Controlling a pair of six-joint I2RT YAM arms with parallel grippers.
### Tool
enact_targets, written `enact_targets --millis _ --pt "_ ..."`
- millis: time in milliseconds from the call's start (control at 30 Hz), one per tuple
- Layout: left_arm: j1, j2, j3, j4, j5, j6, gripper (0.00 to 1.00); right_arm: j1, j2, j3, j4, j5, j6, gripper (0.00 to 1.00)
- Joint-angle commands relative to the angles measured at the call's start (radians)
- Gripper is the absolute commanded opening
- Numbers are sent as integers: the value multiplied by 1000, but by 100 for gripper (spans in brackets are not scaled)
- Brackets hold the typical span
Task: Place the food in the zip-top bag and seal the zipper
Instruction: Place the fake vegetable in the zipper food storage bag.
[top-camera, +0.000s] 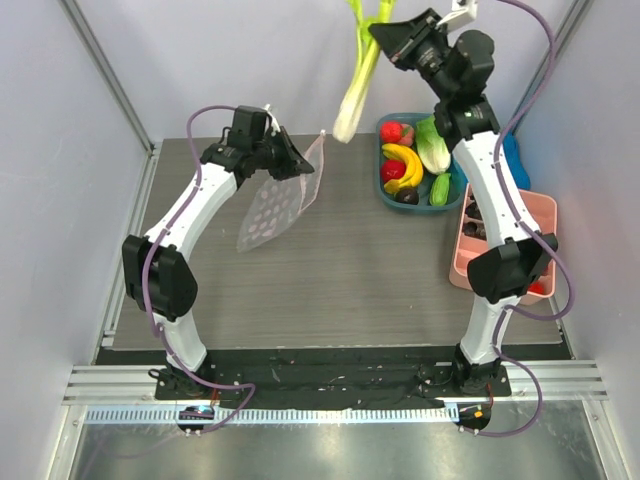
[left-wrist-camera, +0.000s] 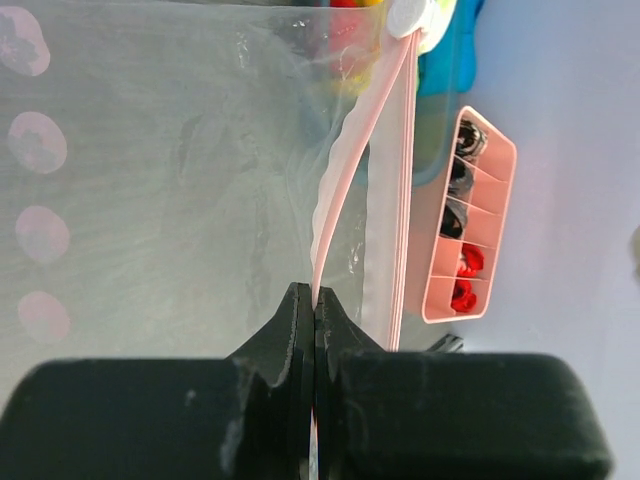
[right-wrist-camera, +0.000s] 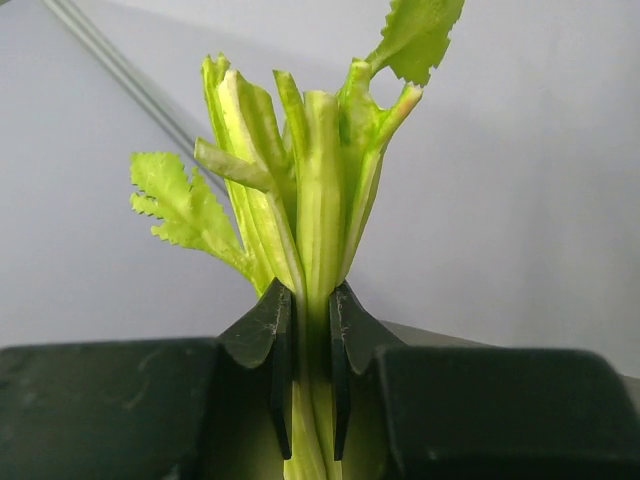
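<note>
The zip-top bag (top-camera: 272, 208), clear with pale dots, hangs tilted above the table's left half. My left gripper (top-camera: 296, 160) (left-wrist-camera: 314, 296) is shut on one lip of the pink zipper (left-wrist-camera: 342, 190). The zipper's other lip (left-wrist-camera: 404, 210) stands apart from it, so the mouth gapes. High at the back, my right gripper (top-camera: 388, 34) (right-wrist-camera: 310, 298) is shut on the celery-like stalk (top-camera: 358, 85) (right-wrist-camera: 318, 190), whose white end hangs down just right of the bag's top corner. A lettuce head (top-camera: 432, 143) and a small red fruit (top-camera: 392, 131) lie in the teal basket (top-camera: 380, 190).
Yellow bananas (top-camera: 403, 160) and other toy produce share the teal basket at the back right. A pink compartment tray (top-camera: 458, 262) (left-wrist-camera: 505, 200) with dark and red pieces sits along the right edge, behind my right arm. Grey walls close in on both sides.
</note>
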Motion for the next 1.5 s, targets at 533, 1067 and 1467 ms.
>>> enact_targets --millis 533,1067,1467 --pt "3 -138 -46 286 185 -158 0 164 -157 -375 202 69 -200 1" --pt "21 -123 -98 496 210 -345 0 247 -221 -440 103 89 -440 1" --pt "67 -134 -120 518 238 -400 0 245 -266 -438 9 52 -604 1"
